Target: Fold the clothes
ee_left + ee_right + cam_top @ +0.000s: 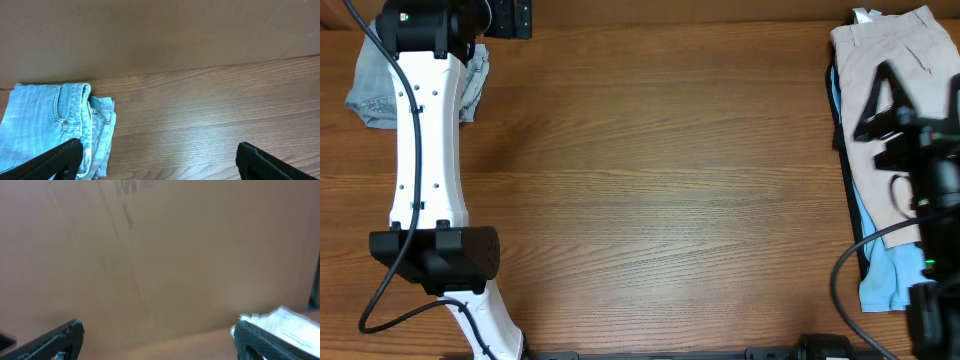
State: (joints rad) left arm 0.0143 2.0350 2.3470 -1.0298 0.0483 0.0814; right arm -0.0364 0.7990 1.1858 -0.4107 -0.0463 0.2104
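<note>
**A:** Nearest to the lens, in the left wrist view, are the two black fingers of the left end effector [160, 157]. They stand wide apart with nothing between them, so it is released.

**B:** And where are the clothes?

**A:** The faded light-blue denim jeans [35, 120] lie bunched in the far left corner of the brown wooden table [670, 180], close to the plain brown back wall [175, 35]. One finger sits over their near edge.

**B:** What may go wrong from here?

**A:** Several layers are stacked at that edge. I think a pinch there could take only the top layer, and the bundle would open unevenly. The wall is also near, so there is little room to spread the cloth.

**B:** And the right side?

**A:** The right end effector [892, 100] is released too. It hangs above the beige folded trousers [900, 45], which lie on a bright sky-blue smooth garment [880, 285]. If it goes down there, it takes the wrong cloth. It is also well apart from the jeans.

**B:** What is hidden?

**A:** From above, the white left arm [420, 150] covers the middle of the jeans, so I cannot tell how they are folded. I also cannot tell whether the finger touches the denim. The right wrist view is blurred, and I cannot name the pale thing at its right edge.
</note>
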